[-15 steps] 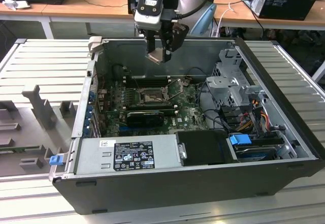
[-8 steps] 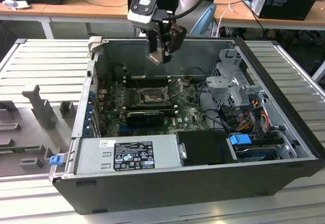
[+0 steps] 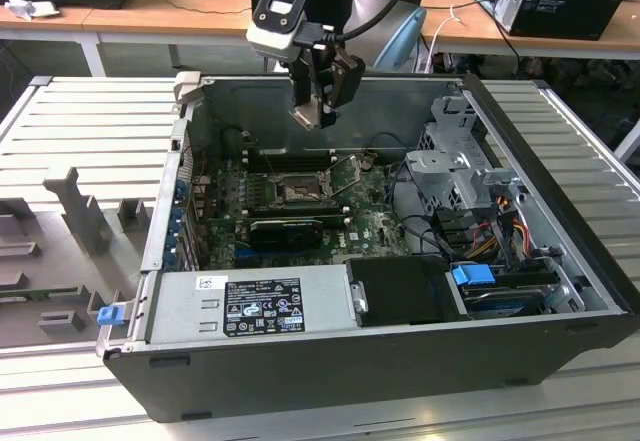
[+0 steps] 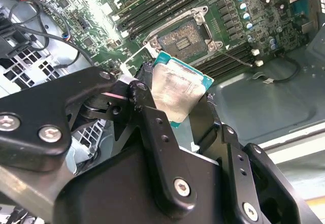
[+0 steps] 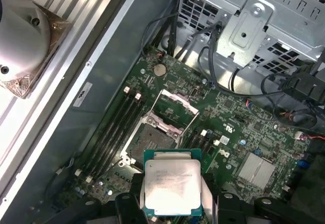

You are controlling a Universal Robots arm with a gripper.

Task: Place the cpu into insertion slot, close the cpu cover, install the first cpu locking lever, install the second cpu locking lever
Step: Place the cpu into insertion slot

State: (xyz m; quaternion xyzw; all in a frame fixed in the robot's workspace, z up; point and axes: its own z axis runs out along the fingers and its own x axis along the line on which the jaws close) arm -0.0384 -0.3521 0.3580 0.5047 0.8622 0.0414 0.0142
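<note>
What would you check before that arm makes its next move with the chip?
1. The cpu clamped in the tool: ok.
2. The insertion slot empty, pin field bare: ok.
3. The cpu cover raised off the slot: ok, as far as it looks.
4. Chip's corners matched to the slot: cannot tell.
5. Chip down at the slot: not ok, it hangs well above the motherboard.
6. The cables off the slot: ok.

bright even light; glare on motherboard (image 4: 96,10), sheen on cpu (image 4: 175,89)
</note>
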